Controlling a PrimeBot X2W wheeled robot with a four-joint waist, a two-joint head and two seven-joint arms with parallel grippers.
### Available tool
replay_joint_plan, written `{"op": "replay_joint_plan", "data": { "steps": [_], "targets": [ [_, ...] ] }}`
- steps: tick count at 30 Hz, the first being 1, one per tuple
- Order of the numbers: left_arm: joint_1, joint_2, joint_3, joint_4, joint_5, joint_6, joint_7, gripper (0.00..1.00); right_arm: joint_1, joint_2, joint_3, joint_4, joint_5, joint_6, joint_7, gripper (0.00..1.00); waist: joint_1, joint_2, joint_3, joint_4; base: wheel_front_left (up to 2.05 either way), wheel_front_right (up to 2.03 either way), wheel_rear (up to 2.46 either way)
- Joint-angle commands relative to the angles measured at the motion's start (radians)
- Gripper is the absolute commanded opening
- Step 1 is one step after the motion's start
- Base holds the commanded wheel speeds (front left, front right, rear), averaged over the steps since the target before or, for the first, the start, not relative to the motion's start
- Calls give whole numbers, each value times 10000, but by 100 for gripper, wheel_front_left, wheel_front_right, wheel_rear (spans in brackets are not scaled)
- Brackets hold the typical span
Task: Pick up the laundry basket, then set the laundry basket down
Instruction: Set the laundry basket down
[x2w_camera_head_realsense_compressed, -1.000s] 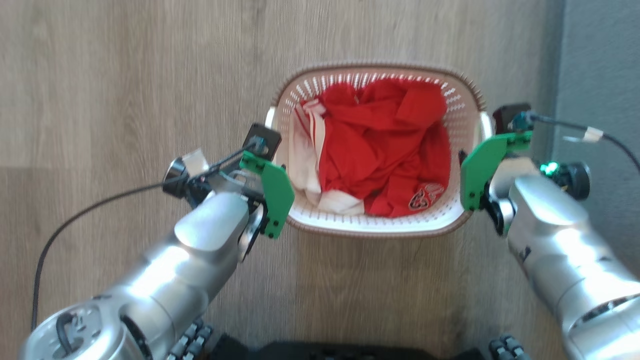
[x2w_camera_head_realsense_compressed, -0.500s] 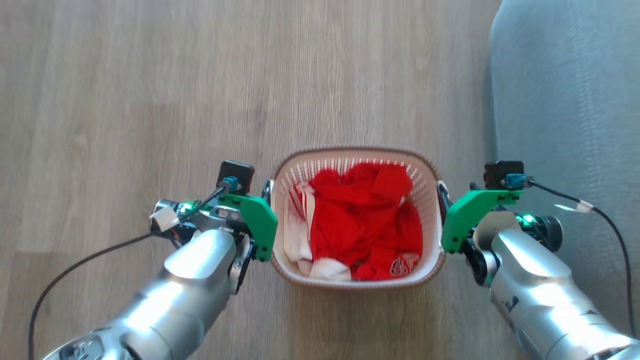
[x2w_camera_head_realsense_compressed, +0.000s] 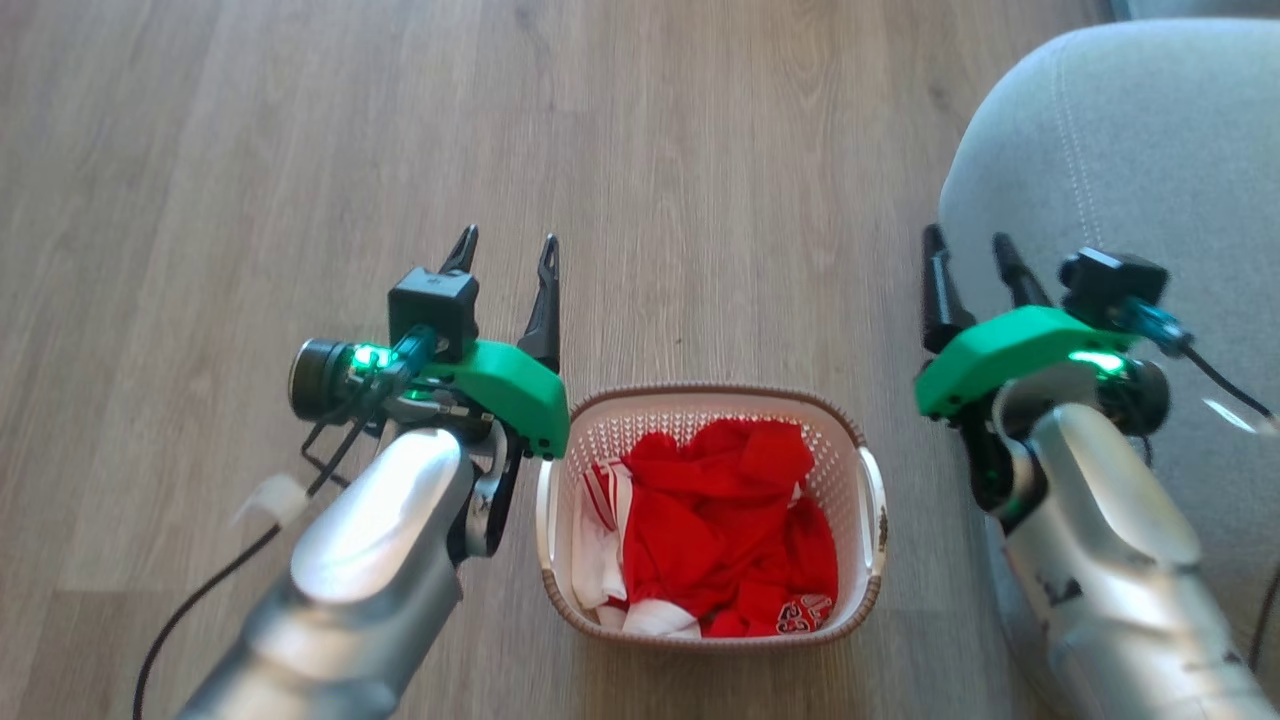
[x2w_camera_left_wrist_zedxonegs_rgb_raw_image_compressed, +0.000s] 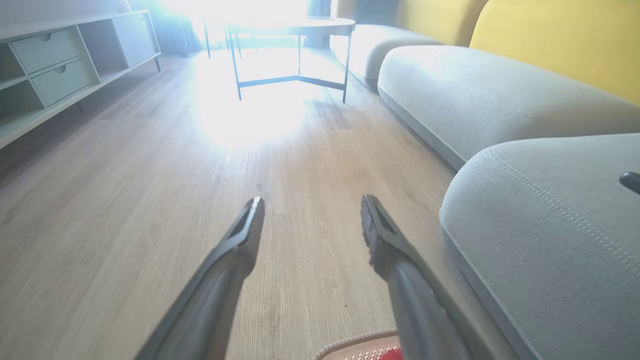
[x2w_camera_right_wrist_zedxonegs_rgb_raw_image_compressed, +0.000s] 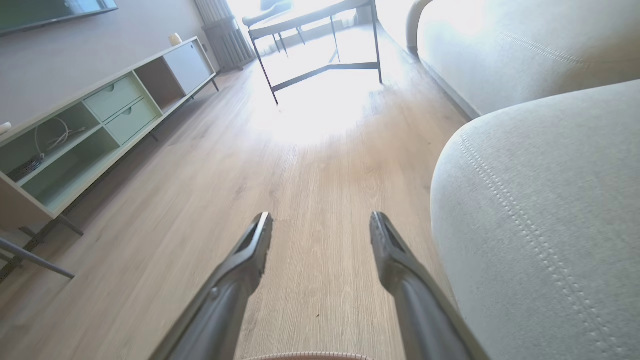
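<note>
Left gripper (x2w_camera_head_realsense_compressed: 509, 238) and right gripper (x2w_camera_head_realsense_compressed: 966, 237) now stand raised, pointing ahead; the laundry basket (x2w_camera_head_realsense_compressed: 720, 390) lies below and between them.

The right hand (x2w_camera_right_wrist_zedxonegs_rgb_raw_image_compressed: 321, 220) spreads its two dark fingers above the wooden floor (x2w_camera_right_wrist_zedxonegs_rgb_raw_image_compressed: 200, 200), with the brown rim of the laundry basket (x2w_camera_right_wrist_zedxonegs_rgb_raw_image_compressed: 305, 356) at the bottom edge, a grey sofa (x2w_camera_right_wrist_zedxonegs_rgb_raw_image_compressed: 540, 210) on the right and a pale green cabinet (x2w_camera_right_wrist_zedxonegs_rgb_raw_image_compressed: 100, 125) on the left.
</note>
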Motion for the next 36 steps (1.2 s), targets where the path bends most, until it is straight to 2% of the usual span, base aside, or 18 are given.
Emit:
{"op": "replay_joint_plan", "data": {
  "steps": [1, 6, 12, 17, 20, 23, 31, 36],
  "targets": [
    [-95, 216, 853, -893, 632, -162, -94, 100, 291, 121, -245, -931, -387, 67, -131, 100, 1, -1, -243, 78, 0, 0, 0],
    [869, -66, 2400, -2621, 2067, -630, -94, 100, 1049, 204, -1071, -3142, -993, 67, -132, 100, 1, -1, -642, 176, 0, 0, 0],
    [1934, -449, 3593, -3790, 2875, -1384, -94, 100, 1951, 214, -988, -5240, -1245, 67, -132, 100, 1, -1, -1025, 225, 0, 0, 0],
    [2583, -627, 4081, -4316, 2965, -1882, -95, 100, 2629, 215, -1390, -5889, -1505, 67, -133, 100, 1, -1, -1211, 246, 0, 0, 0],
    [3263, -695, 4332, -4497, 2765, -2372, -95, 100, 3266, 216, -1321, -6368, -1743, 67, -133, 100, 1, -1, -1312, 234, 0, 0, 0],
    [3704, -706, 4273, -4394, 2608, -2617, -95, 100, 3649, 216, -1289, -6349, -1909, 67, -133, 100, 1, -1, -1353, 181, 0, 0, 0],
    [4279, -710, 4169, -3985, 2869, -2343, -95, 100, 4228, 217, -1379, -6036, -2155, 67, -133, 100, 1, -1, -1400, 93, 0, 0, 0],
    [4313, -711, 4230, -4243, 3002, -2346, -95, 100, 4253, 217, -1349, -5967, -2195, 67, -133, 100, 1, -1, -1382, 36, 0, 0, 0]
  ]
}}
